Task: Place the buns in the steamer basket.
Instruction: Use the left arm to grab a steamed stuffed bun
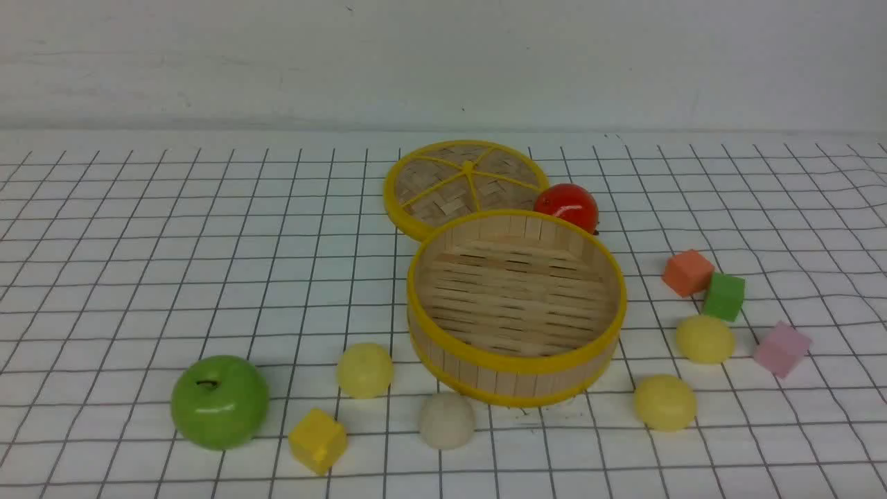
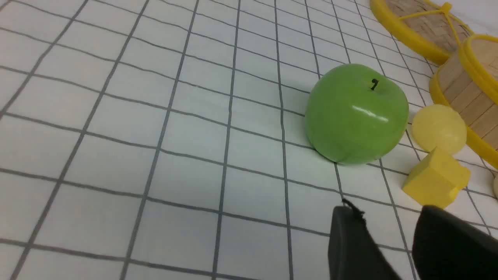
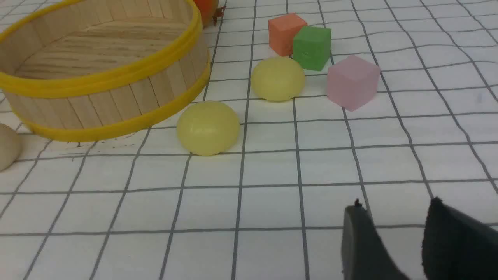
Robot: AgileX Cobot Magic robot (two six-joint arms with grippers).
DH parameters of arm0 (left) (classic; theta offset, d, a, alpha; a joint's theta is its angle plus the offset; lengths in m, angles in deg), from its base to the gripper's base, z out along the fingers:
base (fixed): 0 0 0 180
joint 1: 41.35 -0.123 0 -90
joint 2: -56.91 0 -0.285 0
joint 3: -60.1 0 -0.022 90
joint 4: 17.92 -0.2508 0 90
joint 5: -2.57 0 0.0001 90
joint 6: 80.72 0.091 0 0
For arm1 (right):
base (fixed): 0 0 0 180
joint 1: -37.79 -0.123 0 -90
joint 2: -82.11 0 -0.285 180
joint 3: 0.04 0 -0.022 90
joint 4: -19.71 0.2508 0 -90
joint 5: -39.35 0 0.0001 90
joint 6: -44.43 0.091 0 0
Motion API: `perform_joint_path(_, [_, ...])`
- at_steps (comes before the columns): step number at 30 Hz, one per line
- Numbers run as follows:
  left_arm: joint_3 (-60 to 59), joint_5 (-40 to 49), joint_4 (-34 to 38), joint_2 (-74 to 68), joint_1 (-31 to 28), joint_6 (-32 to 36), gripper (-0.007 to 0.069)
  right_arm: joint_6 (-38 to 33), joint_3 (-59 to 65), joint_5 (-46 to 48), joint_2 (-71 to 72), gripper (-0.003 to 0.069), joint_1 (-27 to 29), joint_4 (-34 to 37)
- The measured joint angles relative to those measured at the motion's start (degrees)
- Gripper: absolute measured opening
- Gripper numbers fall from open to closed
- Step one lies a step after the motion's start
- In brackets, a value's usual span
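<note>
Yellow cube (image 1: 317, 440) nearest, beside off-white bun (image 1: 447, 420). All four buns (image 1: 364, 370) on cloth outside empty steamer basket (image 1: 513, 365). Right gripper (image 3: 397, 237) slightly parted, empty; closest yellow bun (image 3: 208, 127) ahead, toward basket. Left gripper (image 2: 389, 241) likewise parted, empty.

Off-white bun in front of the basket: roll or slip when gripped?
Probably won't roll: the off-white bun looks domed with a flat underside, so a nudge should slide it. Its smooth rounded sides may slip out of a high pinch, so a low grip seems safer. Likely light: it is smaller than the green apple.
</note>
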Motion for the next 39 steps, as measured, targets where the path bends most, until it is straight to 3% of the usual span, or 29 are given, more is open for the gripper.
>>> perform_joint_path(21, [0.0,-1.4,0.7,0.0,0.0,-0.4,0.0238,0.0,0.0,0.0,0.0,0.0239,0.0,0.0])
perform_joint_path(27, [0.0,-13.3,19.2,0.0,0.0,-10.6,0.0238,0.0,0.0,0.0,0.0,0.0239,0.0,0.0])
perform_joint_path(31, [0.4,-20.3,23.4,0.0,0.1,-10.4,0.0209,0.0,0.0,0.0,0.0,0.0239,0.0,0.0])
perform_joint_path(34, [6.3,-14.6,24.6,-2.7,1.4,-10.2,0.0114,-0.1,0.0,0.0,0.0,0.0239,0.0,0.0])
perform_joint_path(37, [16.2,-2.5,22.8,-10.0,3.6,-4.9,0.0010,-0.1,0.0,0.0,0.0,0.0239,0.0,0.0])
perform_joint_path(39, [23.5,5.8,21.2,-17.0,4.7,-0.5,-0.0013,-0.1,0.0,0.0,0.0,0.0239,0.0,0.0])
